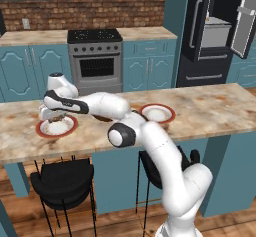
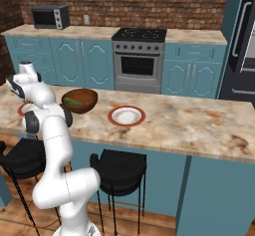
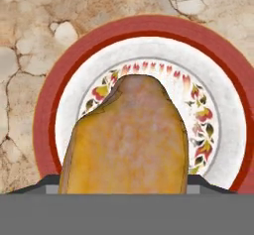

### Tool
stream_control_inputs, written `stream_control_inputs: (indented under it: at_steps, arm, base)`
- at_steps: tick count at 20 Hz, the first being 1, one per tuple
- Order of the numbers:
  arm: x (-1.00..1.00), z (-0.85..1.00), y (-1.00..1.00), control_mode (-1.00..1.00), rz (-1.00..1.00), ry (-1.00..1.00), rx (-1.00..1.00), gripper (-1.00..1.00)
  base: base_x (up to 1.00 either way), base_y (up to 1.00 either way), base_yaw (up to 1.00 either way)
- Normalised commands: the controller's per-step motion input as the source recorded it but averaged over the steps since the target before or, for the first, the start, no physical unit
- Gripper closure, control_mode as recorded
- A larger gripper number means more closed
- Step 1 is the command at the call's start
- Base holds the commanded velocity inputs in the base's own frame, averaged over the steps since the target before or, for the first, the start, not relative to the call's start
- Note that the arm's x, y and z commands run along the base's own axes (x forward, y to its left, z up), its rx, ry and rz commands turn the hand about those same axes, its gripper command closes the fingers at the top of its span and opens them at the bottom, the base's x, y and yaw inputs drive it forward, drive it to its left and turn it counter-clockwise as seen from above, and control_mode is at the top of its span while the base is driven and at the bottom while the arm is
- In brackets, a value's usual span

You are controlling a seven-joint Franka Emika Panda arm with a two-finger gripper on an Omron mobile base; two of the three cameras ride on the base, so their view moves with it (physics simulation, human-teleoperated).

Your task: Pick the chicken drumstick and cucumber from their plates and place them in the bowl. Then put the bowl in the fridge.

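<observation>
Claw: the gripper [image 1: 54,115] hangs low over the plate at the left end of the counter [image 1: 215,111]. Its jaws are partway closed and squeeze the chicken drumstick [image 3: 126,140] from both sides.
Fingers: in the hand view a dark finger tip [image 3: 45,182] sits tight against each side of the meat.
Chicken drumstick: golden-brown and lumpy. It is between the claw's jaws, right above the middle of its plate. I cannot tell if it touches the plate.
Drumstick's plate: the left plate [image 1: 70,128] is white with a red-brown rim [image 3: 43,115] and little flowers and leaves painted in a ring. It lies flat, between the counter's front and back edges.
Other plate: the second plate [image 1: 170,112] lies near the middle of the counter with nothing on it.
Bowl: the dark brown bowl [image 2: 87,100] stands on the counter between the two plates, close to the arm.
Cucumber: the green cucumber [image 2: 73,102] lies inside the bowl.
Fridge: the tall black fridge [image 1: 192,31] stands at the back right of the room, past the counter. Its doors are open and grey shelves show inside.
Oven: the steel oven [image 1: 95,61] stands by the back wall.
Stools: two black stools [image 1: 62,178] stand under the counter's front edge.
</observation>
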Motion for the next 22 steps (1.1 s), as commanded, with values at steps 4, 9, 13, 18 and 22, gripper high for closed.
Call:
stream_control_inputs:
  at_steps: [4, 9, 13, 18, 22]
  arm:
    - [-0.4, 0.51, -0.41, -1.0, 0.1, 0.0, 0.0, 1.0]
    - [-0.34, 0.52, -0.5, -1.0, 0.02, 0.0, -0.01, 1.0]
    - [-0.31, 0.46, -0.6, -1.0, 0.0, 0.0, 0.0, 1.0]
    - [-0.25, 0.37, -0.7, -1.0, 0.0, 0.0, 0.0, 1.0]
    - [-0.27, 0.38, -0.7, -1.0, 0.0, 0.01, 0.0, 1.0]
  base:
    - [0.0, 0.0, 0.0]
    - [0.0, 0.0, 0.0]
    - [0.0, 0.0, 0.0]
    - [0.0, 0.0, 0.0]
    - [0.0, 0.0, 0.0]
